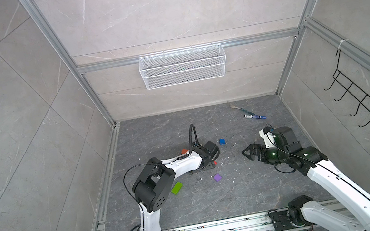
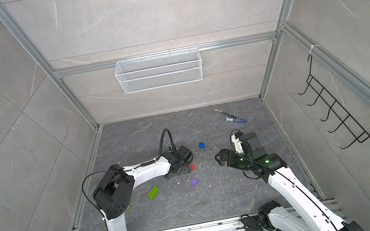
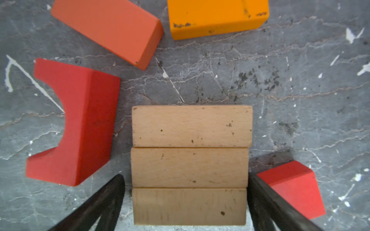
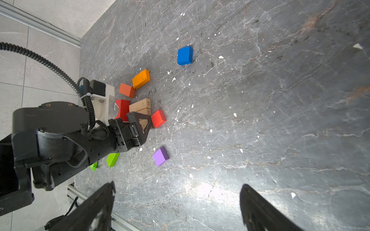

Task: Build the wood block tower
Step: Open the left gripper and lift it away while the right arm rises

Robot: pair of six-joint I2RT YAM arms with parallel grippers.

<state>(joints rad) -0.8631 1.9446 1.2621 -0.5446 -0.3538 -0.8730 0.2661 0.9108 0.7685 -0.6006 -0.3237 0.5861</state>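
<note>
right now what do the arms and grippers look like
The left arm and right arm have white shells, black joints, thin black cables. A ribbed black hose loops off the left wrist. The left gripper and right gripper have black triangular fingers.

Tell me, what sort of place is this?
Probably a robot test booth: tiled walls in a metal frame, left arm and right arm bolted to a rail, wooden blocks scattered.

Left end effector (image 4: 142, 122) at tan bars (image 4: 140, 105), blue cube (image 4: 184, 55) apart
</note>
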